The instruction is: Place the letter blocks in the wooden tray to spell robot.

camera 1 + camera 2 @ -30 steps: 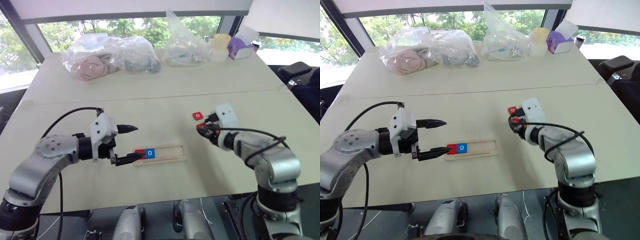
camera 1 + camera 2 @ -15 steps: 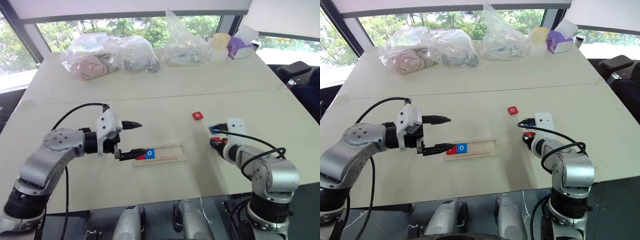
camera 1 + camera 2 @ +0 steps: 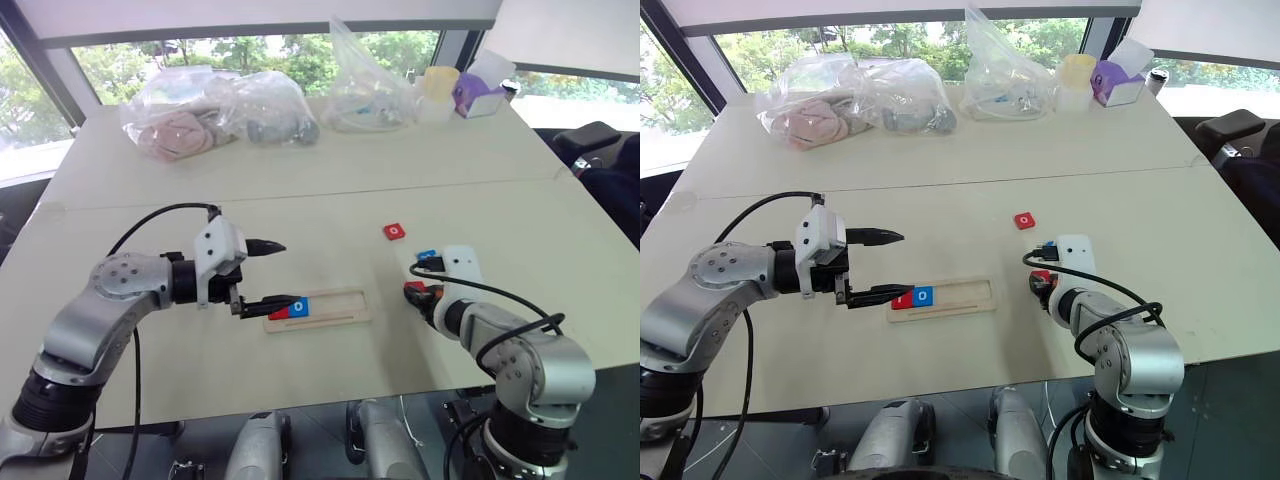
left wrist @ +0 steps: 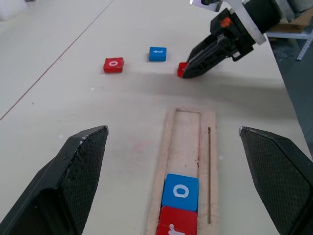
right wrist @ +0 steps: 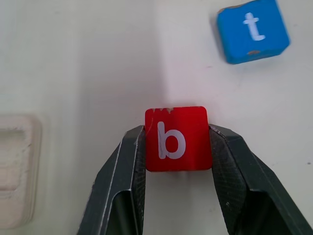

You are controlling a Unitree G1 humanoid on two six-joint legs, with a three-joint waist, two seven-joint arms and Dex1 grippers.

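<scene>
Flanking the right gripper (image 5: 177, 147): blue t block (image 5: 253, 31), wooden tray (image 5: 14, 171).

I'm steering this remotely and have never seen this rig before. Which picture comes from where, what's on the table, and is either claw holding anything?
It is a two-armed humanoid robot at a table. The two wide pictures come from its head; each close-up comes from a wrist camera looking along that arm's fingers. The left gripper is open, at the left end of the wooden tray, which already holds a red block and a blue o. The right gripper is shut on the red b block, down at the table. Loose nearby lie a blue t and a red o. Plastic bags sit at the far edge.
</scene>
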